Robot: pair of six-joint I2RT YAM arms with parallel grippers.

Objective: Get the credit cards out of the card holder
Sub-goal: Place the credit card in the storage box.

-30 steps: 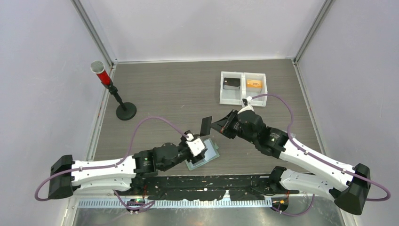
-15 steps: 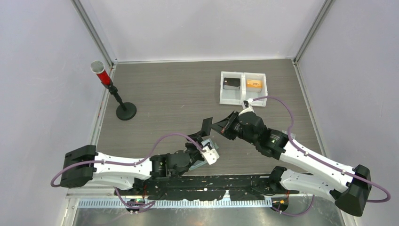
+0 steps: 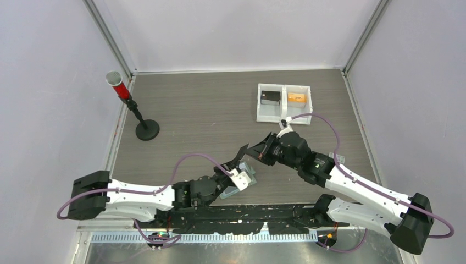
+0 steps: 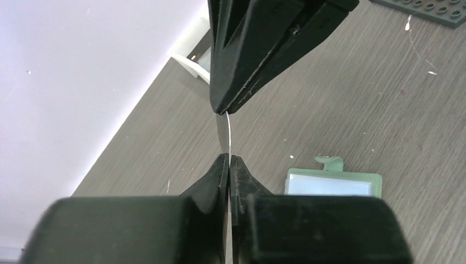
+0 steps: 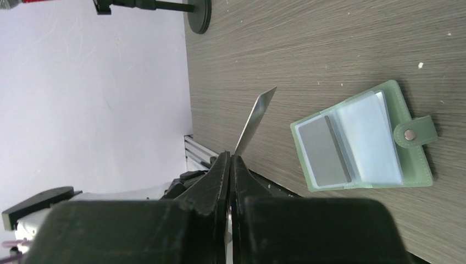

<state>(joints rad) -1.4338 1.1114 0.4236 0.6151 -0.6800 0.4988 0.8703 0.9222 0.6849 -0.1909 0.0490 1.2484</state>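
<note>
The left claw (image 4: 228,160) is pinching the near edge of a card (image 4: 226,133), jaws closed on it; half a second ago they were standing open. The right claw (image 4: 224,109) is clamping the card's far edge, jaws closed. The holder (image 4: 333,184) is lying open on the tabletop (image 4: 329,110) just beside the left claw, seemingly touching neither claw.

This is a robotics lab test cell: plain pale lavender wall panels (image 3: 231,33) in bare aluminium frame posts (image 3: 110,38) box in a dark grey wood-grain tabletop (image 3: 203,104). Two white-and-black cabled robot arms (image 3: 132,198) are bolted to a black perforated mounting rail (image 3: 247,212) at its near edge. A black weighted stand holding a red tube (image 3: 147,130), a white two-compartment plastic tray (image 3: 284,99) and a grey studded plate are the only furnishings.
</note>
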